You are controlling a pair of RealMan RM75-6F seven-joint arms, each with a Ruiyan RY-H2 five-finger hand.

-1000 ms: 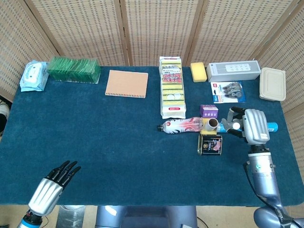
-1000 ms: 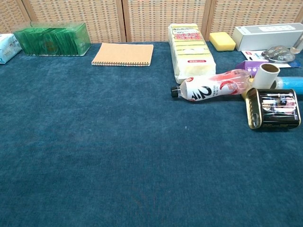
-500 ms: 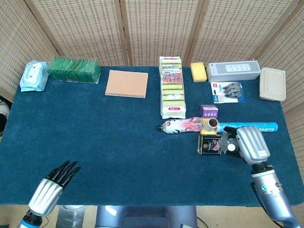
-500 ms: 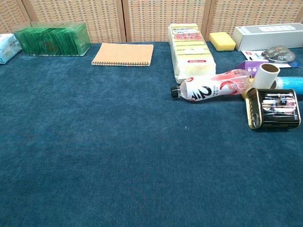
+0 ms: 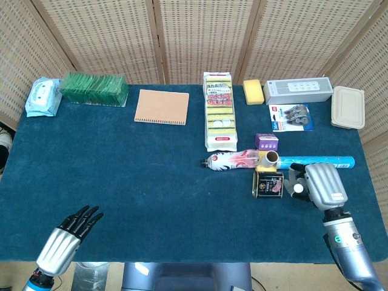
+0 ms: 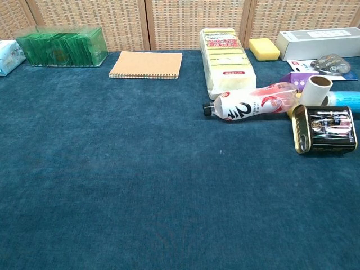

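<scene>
My right hand hovers high over the blue cloth at the right, holding nothing, its fingers loosely bent toward a dark tin can just to its left. A long blue tube lies flat just beyond the hand. A cardboard roll stands on end and a pink-labelled bottle lies on its side by the can. My left hand sits at the near left edge, fingers stretched out and empty. The chest view shows the can, bottle and roll, but neither hand.
Along the back stand a wipes pack, green box, notebook, sponge pack, yellow sponge, grey box, blister pack and beige lidded container. A small purple box sits behind the bottle.
My right hand has drawn back from over the blue tube toward the near edge, leaving the whole tube showing on the cloth. The left hand and the objects have not moved.
</scene>
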